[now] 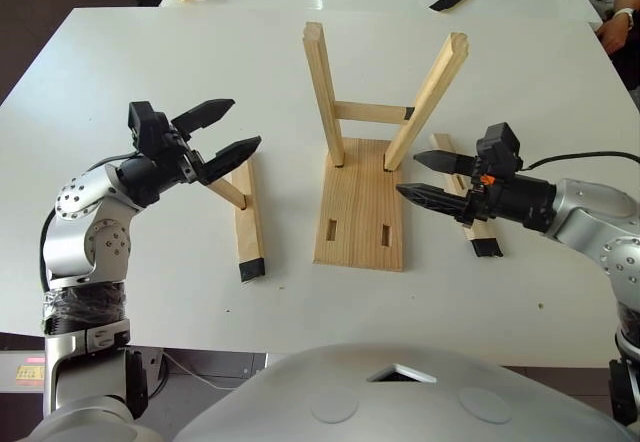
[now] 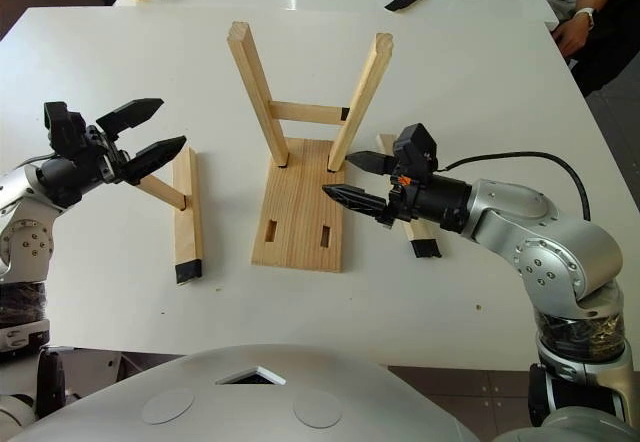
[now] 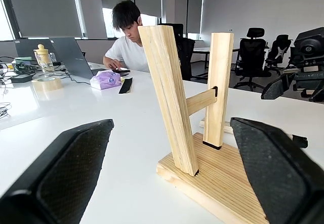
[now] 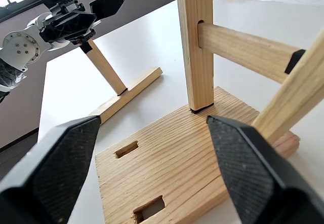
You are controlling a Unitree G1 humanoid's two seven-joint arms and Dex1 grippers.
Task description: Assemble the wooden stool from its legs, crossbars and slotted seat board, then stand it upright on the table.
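My left fingers hang spread and empty just above a loose pale wooden leg with a stub crossbar, which lies flat on the white counter. My right fingers are parted too, gripping nothing, at the right edge of the grained pine seat board and over another black-tipped leg. Two square upright legs stand in the board's far slots, joined by a crossbar. The two near slots are open.

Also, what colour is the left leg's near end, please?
The end is black; the left eye view shows it best.
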